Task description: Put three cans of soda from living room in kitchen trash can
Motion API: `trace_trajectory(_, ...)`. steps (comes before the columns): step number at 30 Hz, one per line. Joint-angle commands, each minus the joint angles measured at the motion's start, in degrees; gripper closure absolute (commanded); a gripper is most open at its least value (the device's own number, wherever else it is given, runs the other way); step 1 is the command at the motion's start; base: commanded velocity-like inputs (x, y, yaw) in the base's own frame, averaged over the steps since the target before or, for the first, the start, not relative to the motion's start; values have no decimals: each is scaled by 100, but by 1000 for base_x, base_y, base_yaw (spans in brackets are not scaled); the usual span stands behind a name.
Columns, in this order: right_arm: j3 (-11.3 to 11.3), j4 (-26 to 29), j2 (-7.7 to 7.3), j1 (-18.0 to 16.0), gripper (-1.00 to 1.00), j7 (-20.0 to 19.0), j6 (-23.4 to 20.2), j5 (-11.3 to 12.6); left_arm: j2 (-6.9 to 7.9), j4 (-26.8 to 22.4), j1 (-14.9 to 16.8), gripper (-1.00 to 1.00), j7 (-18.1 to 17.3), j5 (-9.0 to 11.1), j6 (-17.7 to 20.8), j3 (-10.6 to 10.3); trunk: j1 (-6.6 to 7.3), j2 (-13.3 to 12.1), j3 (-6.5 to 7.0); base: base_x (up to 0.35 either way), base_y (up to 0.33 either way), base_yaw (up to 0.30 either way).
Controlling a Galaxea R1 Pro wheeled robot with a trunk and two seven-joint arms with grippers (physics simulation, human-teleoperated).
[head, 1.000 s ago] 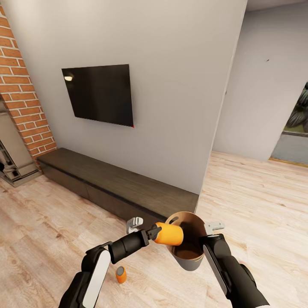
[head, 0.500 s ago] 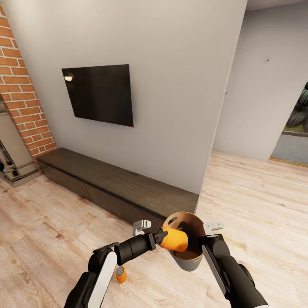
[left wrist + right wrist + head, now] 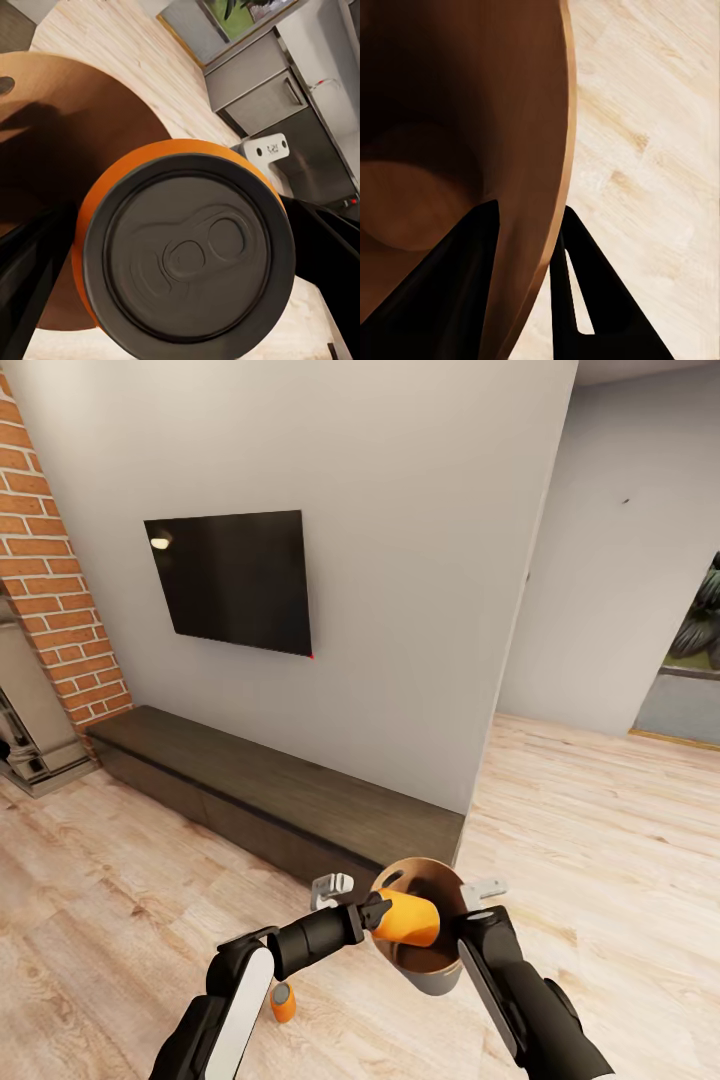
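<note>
Orange can [image 3: 405, 919] lies on its side at lower centre, long axis level, nose over the bin [image 3: 425, 920] mouth; left gripper [image 3: 378, 912] pinches its top end. Right gripper [image 3: 526, 247] clamps the bin's rim. Second can [image 3: 283, 1001] stands on the floor [image 3: 120, 900] below the left arm. No readable labels.

the head view looks forward and down from high up, over both arms toward the tv [image 3: 238, 582] wall. the left wrist view sits very close behind a can [image 3: 184, 251]. the right wrist view looks closely along the bin [image 3: 529, 150] wall; all three share the bin.
</note>
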State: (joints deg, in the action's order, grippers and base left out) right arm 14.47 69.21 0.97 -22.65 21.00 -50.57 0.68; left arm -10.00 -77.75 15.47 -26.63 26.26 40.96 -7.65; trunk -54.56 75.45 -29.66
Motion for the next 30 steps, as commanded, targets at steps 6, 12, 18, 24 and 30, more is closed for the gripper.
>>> trace_trajectory(6, 18, 1, 2, -2, 100, 7, -5, -60, 0, -1, 0, 100, -1, 2, 0, -2, 0, 0, 1, 0, 0, 0)
trace_trajectory(12, 21, -3, 4, -2, 100, 9, -5, -60, 0, -3, 0, 100, -1, 2, 0, -1, 0, 0, 1, 0, 0, 0)
trace_trajectory(18, 26, -4, 5, -2, 100, 10, -5, -60, 0, 0, 0, -100, -1, 2, 0, -2, 0, 0, 1, 0, 0, 0)
trace_trajectory(24, 28, -4, 7, -2, 100, 10, -5, -60, 0, 1, 0, -100, -1, 2, 0, -2, 0, 0, 1, 0, 0, 0)
trace_trajectory(30, 29, -4, 6, -2, 100, 10, -5, -60, 0, 1, 0, -100, -1, 2, 0, -1, 0, 0, 1, 0, 0, 0)
